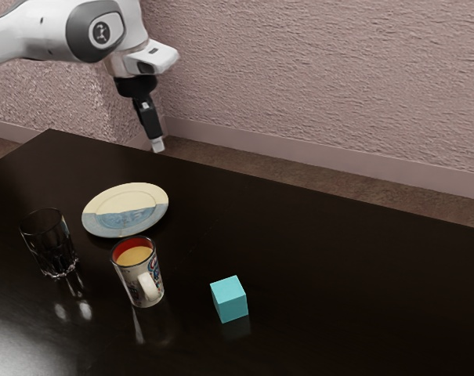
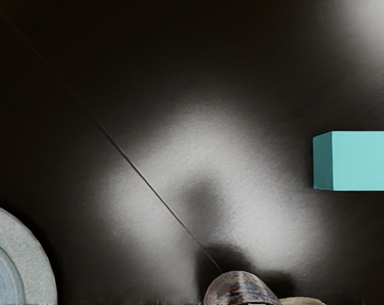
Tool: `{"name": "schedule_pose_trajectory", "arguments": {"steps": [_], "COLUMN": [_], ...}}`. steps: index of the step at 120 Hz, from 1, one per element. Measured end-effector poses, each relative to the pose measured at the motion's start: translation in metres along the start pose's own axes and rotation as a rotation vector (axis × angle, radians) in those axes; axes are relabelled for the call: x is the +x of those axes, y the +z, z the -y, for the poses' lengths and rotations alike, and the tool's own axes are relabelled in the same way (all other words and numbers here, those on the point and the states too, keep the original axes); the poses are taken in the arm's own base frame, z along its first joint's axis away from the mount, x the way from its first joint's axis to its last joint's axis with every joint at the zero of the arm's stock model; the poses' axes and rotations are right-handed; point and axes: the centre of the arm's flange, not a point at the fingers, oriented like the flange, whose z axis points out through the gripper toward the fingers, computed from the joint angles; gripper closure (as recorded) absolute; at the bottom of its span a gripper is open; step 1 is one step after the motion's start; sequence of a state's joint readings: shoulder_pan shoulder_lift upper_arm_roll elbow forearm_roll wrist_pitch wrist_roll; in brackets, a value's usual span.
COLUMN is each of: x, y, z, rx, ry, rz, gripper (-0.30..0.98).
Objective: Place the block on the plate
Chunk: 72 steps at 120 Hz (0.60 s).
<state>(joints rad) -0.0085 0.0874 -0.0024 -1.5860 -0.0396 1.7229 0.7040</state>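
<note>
Rough pinkish-grey plaster walls [image 1: 315, 70] are seen behind a glossy black table [image 1: 338, 258], on which pale patches of light are reflected. Above the table's far side, the claw [image 1: 158, 146], a black two-finger gripper with a pale tip, is held pointing downward at a slight tilt by the white and grey arm [image 1: 33, 35]. It is presented nearly edge-on, so how far it is open cannot be told; it is placed well apart from the block and the dishes, and neither is touched by it. The turquoise cube-shaped block [image 1: 229, 299] is set flat on the bare table, off the plate. The round plate [image 1: 127, 200], patterned in cream and blue, is laid farther toward the exterior view's left. Near it a tapered mug [image 1: 142, 274] is stood upright, printed with coloured patterns, red inside the rim and holding something tan; it is placed to one side of the stretch from block to plate, and could be brushed if that side were taken. A clear drinking glass [image 1: 48, 243] is stood on the mug's other side from the block. Part of the plate's rim is covered by the mug in the exterior view. In the wrist view, plate and mug are both cut off, and the table is crossed by a thin line whose nature cannot be made out.
</note>
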Motion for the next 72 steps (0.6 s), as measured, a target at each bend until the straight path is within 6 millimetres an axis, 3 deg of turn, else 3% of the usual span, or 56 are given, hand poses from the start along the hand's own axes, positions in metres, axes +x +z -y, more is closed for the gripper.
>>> {"name": "schedule_pose_trajectory", "arguments": {"steps": [26,36,50,72], "x": [0.000,0.002,0.019,0.058], "y": [0.003,0.013,0.041,0.107], "z": [0.000,0.001,-0.009,-0.036], "rx": [-0.008,-0.021,-0.058,-0.102], "ry": [0.009,0.011,0.043,0.119], "rz": [0.009,0.021,0.055,0.119], "gripper": [0.00,0.00,0.00,0.00]}}
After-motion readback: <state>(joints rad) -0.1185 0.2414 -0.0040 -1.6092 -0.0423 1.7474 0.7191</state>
